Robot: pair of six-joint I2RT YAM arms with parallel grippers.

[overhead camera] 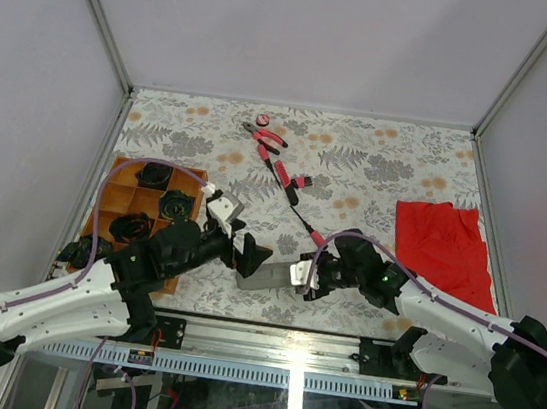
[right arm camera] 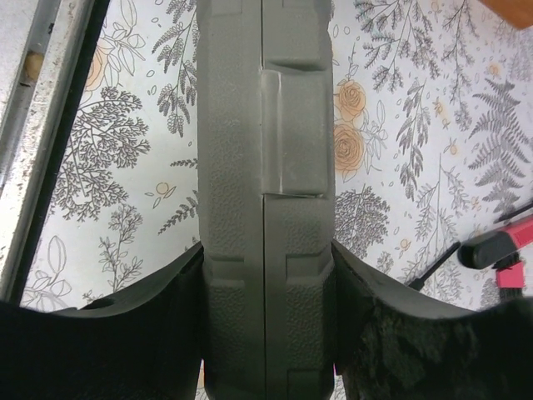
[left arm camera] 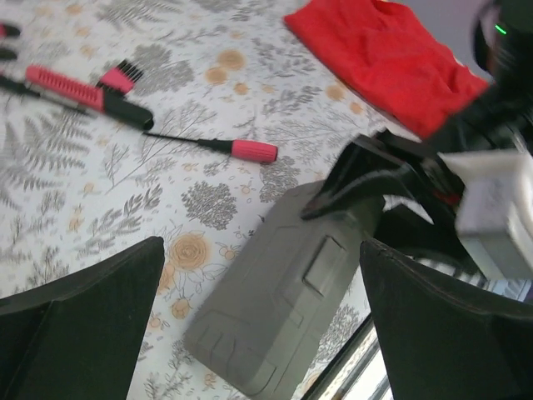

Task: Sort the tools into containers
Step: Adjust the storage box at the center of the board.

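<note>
- Wooden tray: counter, 9 o'clock side. Dark items sit in several compartments; what they are I cannot tell.
- Left claw: just off the tray's right edge, pointing toward 3 o'clock. Its fingers are spread wide and grip nothing. The left end of the case lies just ahead of them, untouched.
- Round pink disc and pliers: 12 o'clock edge. The pliers' long axis runs 10 to 4 o'clock, head at the 10 end.
- Grey case: closed, at the near edge of the counter, centre. Its long axis runs roughly 8 to 2 o'clock.
- Pink-and-black tool and short bits: mid-counter.
- Screwdriver: long axis 11 to 5 o'clock, with the pink handle at the 5 end, near the right arm.
- Right claw: clamped on the case's right end, one finger on each side. The seam between the halves faces the wrist camera.
- Red cloth: crumpled, 3 o'clock side.
</note>
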